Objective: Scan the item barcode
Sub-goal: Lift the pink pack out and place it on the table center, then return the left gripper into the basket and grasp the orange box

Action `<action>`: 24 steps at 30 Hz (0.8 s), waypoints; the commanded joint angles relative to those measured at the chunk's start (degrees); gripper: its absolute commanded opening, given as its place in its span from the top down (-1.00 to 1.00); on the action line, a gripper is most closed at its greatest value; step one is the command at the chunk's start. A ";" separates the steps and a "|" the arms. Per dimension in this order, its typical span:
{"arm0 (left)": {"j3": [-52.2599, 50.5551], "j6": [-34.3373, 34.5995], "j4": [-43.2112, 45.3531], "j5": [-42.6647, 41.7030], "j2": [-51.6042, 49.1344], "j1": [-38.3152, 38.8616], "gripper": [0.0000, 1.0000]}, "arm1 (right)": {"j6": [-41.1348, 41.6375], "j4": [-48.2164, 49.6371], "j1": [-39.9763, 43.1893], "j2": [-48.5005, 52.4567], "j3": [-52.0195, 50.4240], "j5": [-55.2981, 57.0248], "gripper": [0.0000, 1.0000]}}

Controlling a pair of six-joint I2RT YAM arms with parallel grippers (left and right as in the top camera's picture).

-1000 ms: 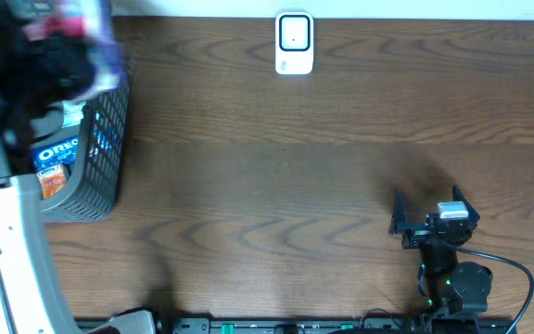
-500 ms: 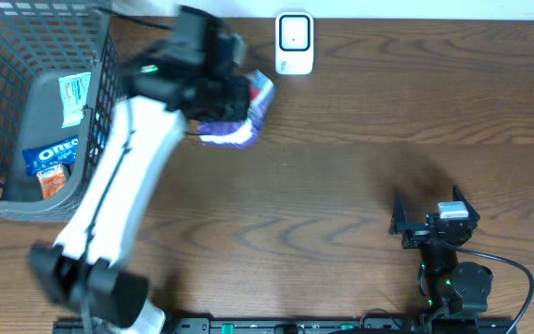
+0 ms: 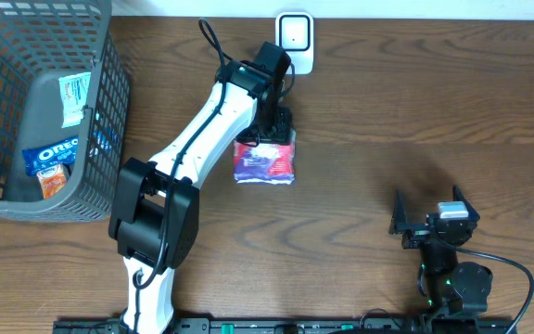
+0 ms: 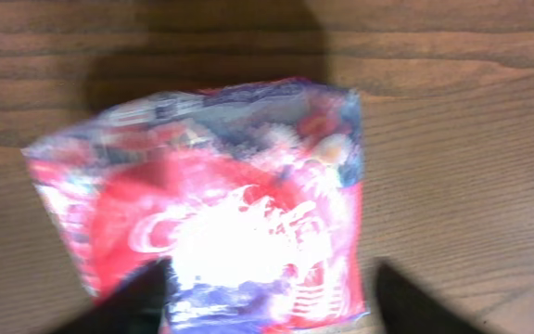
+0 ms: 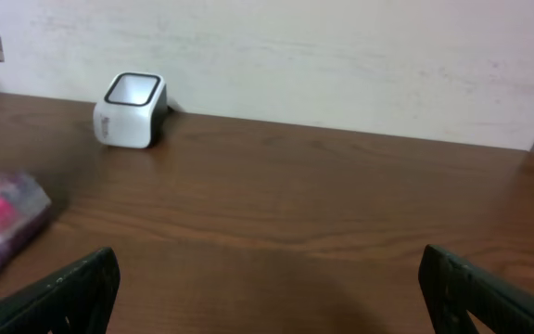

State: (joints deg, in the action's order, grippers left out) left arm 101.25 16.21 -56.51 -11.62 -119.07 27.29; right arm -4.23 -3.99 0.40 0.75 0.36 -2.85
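Packet: a red-and-purple snack packet [image 3: 265, 162] lies flat on the worktop [image 3: 415, 102], on the near side of the white scanner [image 3: 294, 42] and apart from it.
Left pincer: the left pincer [image 3: 272, 125] hovers straight over the packet's far edge, fingers spread wide – in the wrist view they sit either side of the packet's edge and clamp nothing.
Right pincer: the right pincer [image 3: 426, 197] has its fingers fully apart and empty, parked well off to the right near the front edge.
Key relation: the packet lies directly beneath the left pincer, and the scanner sits just beyond both, toward the back wall.
Long axis: the packet looks slightly wider than deep, so its longer side runs left to right across the worktop.
Nearer arm: the left by far – the right is well apart.
Barcode: none readable; the upper face shows glare and red print.
Judgement: the scan seems not yet done, and a regrasp probably comes first.
Bystander: the grey basket [image 3: 100, 139] at far left holds other snacks.
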 commanded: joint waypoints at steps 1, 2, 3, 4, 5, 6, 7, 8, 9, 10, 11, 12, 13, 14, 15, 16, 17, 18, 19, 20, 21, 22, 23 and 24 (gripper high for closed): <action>1.27 -0.46 -0.20 1.16 1.81 -0.87 -0.98 | -0.57 -0.24 -0.35 0.00 -0.04 -0.28 -0.98; 2.08 -0.55 -0.46 1.16 2.45 -1.29 -0.97 | -0.57 -0.24 -0.35 0.00 -0.04 -0.28 -0.98; 3.08 -0.81 -0.98 1.16 3.21 -1.84 -0.96 | -0.57 -0.24 -0.35 0.00 -0.04 -0.28 -0.98; 4.31 -1.20 -1.55 1.16 4.24 -2.54 -0.96 | -0.57 -0.24 -0.35 0.00 -0.04 -0.28 -0.98; 5.57 -1.51 -1.88 1.16 5.60 -3.45 -0.96 | -0.57 -0.24 -0.35 0.00 -0.04 -0.28 -0.98; 6.54 -1.55 -1.95 1.18 7.04 -4.39 -0.96 | -0.57 -0.24 -0.35 0.00 -0.04 -0.28 -0.98; 7.50 -1.55 -1.92 1.18 8.76 -5.55 -0.96 | -0.57 -0.24 -0.35 0.00 -0.04 -0.28 -0.98; 8.55 -1.75 -1.77 1.20 10.78 -7.10 -0.96 | -0.57 -0.24 -0.35 0.00 -0.04 -0.28 -0.98; 9.27 -2.29 -1.57 1.20 12.35 -8.33 -0.96 | -0.57 -0.24 -0.35 0.00 -0.04 -0.28 -0.98; 10.08 -3.23 -1.03 1.20 14.60 -10.29 -0.97 | -0.57 -0.24 -0.35 0.00 -0.04 -0.28 -0.98; 10.60 -4.13 -0.44 1.22 16.57 -12.17 -0.98 | -0.57 -0.24 -0.35 0.00 -0.04 -0.28 -0.98; 10.91 -5.03 0.28 1.22 18.60 -14.25 -0.99 | -0.57 -0.24 -0.35 0.00 -0.04 -0.28 -0.98; 11.10 -5.66 0.92 1.22 20.57 -16.52 -1.00 | -0.57 -0.24 -0.35 0.00 -0.04 -0.28 -0.98; 11.17 -5.70 1.42 1.22 22.47 -19.04 -1.00 | -0.57 -0.24 -0.35 0.00 -0.04 -0.28 -0.98; 11.17 -5.66 1.73 1.22 24.26 -21.79 -0.99 | -0.57 -0.24 -0.35 0.00 -0.04 -0.28 -0.98; 11.17 -5.66 1.88 1.22 26.16 -25.09 -0.99 | -0.57 -0.24 -0.35 0.00 -0.04 -0.28 -0.98; 11.17 -5.66 1.95 1.22 27.58 -28.22 -0.99 | -0.57 -0.24 -0.35 0.00 -0.04 -0.28 -0.98; 11.17 -5.62 1.95 1.46 28.79 -31.54 -0.99 | -0.57 -0.24 -0.35 0.00 -0.04 -0.28 -0.98; 11.15 -5.57 1.95 2.21 29.77 -34.86 -0.99 | -0.57 -0.24 -0.35 0.00 -0.04 -0.28 -0.98; 11.15 -5.49 1.92 3.13 30.40 -38.27 -0.99 | -0.55 -0.24 -0.35 0.00 -0.04 -0.28 -0.98; 11.15 -4.90 1.86 4.52 30.75 -41.55 -0.99 | -0.57 -0.24 -0.35 0.00 -0.04 -0.28 -0.98; 11.15 -4.33 1.70 6.40 30.77 -45.24 -0.99 | -0.57 -0.24 -0.35 0.00 -0.04 -0.28 -0.98; 10.99 -4.24 1.57 7.80 30.56 -48.13 -0.99 | -0.57 -0.24 -0.35 0.00 -0.04 -0.28 -0.98; 10.71 -4.07 1.42 8.94 30.14 -50.71 -0.99 | -0.57 -0.24 -0.35 0.00 -0.04 -0.28 -0.98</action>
State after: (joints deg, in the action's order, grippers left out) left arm 112.46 11.86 -54.35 -7.42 -87.00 -17.89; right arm -4.23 -4.01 0.40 0.75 0.36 -2.85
